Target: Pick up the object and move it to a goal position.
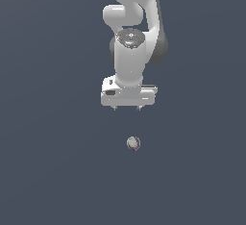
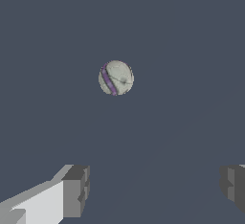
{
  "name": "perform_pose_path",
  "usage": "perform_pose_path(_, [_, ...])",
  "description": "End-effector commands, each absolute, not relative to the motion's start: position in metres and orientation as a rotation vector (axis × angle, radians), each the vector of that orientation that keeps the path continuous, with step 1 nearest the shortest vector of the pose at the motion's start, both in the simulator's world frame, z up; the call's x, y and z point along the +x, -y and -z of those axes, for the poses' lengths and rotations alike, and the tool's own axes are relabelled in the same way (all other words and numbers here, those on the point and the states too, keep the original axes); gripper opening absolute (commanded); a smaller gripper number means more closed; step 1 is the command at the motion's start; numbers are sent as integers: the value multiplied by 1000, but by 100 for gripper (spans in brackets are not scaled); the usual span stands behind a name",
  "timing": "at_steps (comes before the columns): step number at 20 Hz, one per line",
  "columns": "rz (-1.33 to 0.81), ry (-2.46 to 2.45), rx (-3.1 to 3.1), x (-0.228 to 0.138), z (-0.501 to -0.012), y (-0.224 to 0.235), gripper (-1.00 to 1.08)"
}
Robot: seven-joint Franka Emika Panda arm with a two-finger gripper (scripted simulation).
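Observation:
The object is a tiny pale grey-beige ball (image 1: 133, 143) with a purple streak and dark flecks, lying on the flat dark grey-blue floor. It also shows in the wrist view (image 2: 116, 78). My white gripper (image 1: 127, 108) hangs from the arm, above the ball in the exterior view and apart from it. Only the short fingertips (image 1: 114, 107) poke out below the hand. In the wrist view the two fingers (image 2: 75, 191) stand wide apart with nothing between them, so my gripper (image 2: 155, 187) is open and empty. The ball lies ahead of the fingers, not between them.
The white arm (image 1: 132, 31) rises out of the exterior view's upper edge. The floor (image 1: 53, 171) is a plain dark grey-blue surface with no other objects or edges in view.

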State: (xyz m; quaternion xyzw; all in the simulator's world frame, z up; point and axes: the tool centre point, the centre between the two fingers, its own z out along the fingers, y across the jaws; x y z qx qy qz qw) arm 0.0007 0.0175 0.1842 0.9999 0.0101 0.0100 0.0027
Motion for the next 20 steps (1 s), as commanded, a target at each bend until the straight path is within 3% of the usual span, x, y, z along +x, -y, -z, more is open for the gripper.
perform_pose_path(1, [-31, -32, 3136, 1, -184, -18, 100])
perform_pose_path(10, [15, -146, 3141, -7, -178, -44, 100])
perform_pose_path(20, [14, -158, 3140, -3, -175, -44, 100])
